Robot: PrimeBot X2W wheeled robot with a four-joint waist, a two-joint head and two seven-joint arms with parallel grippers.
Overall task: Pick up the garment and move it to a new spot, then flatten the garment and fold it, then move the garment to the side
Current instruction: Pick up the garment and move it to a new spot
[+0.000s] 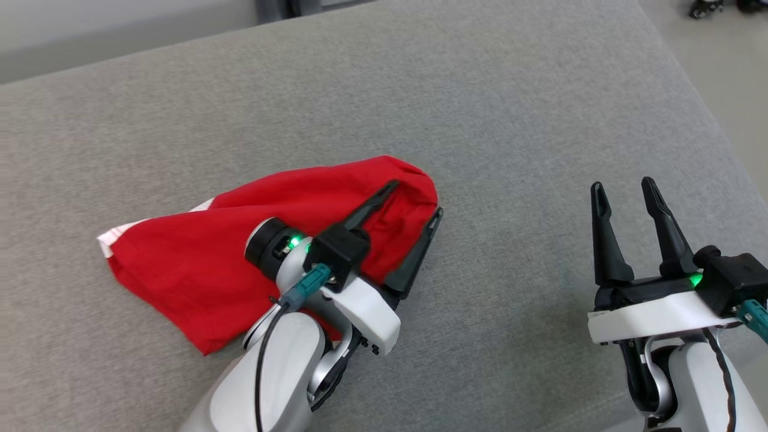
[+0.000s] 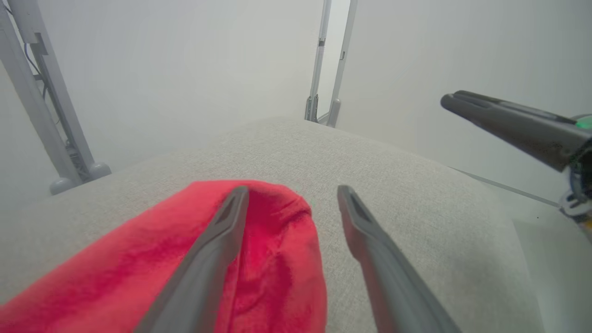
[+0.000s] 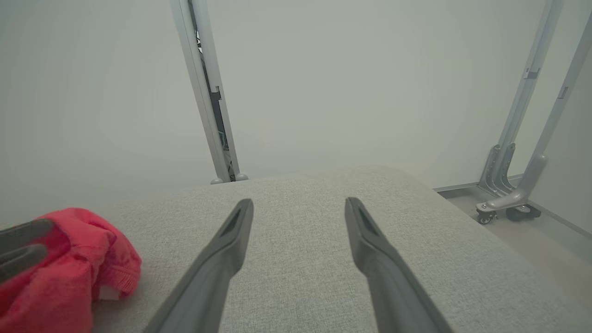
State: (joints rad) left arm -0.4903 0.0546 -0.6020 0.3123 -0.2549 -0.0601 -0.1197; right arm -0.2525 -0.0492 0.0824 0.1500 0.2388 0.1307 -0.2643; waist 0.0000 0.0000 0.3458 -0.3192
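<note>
Pale and glossy, the left forearm rises from the bottom edge of the head view as a smooth moulded shell, with a thin black cable running along it.

Beneath everything lies a broad grey cushion of coarse, flecked weave, softly rounded at its far corner, with smooth pale floor beyond its right side. Slim metal frame posts stand behind it against a plain wall.

On the cushion's left half lies the garment, bright red matte cloth folded into a rough wedge that tapers to a rumpled, rounded end. A narrow white band edges its left corner. In the right wrist view a small white piece shows under the rumpled end, too blurred to read.

Over that end sits the left gripper, its long, dark, tapering jaws spread wide and pinching nothing: one lies over the red cloth, the other just beside the cloth's edge above bare grey weave.

Well apart to the right, the right gripper hangs over bare cushion, its jaws likewise spread and empty.

A green light glows at the left wrist, beside a teal plug.
</note>
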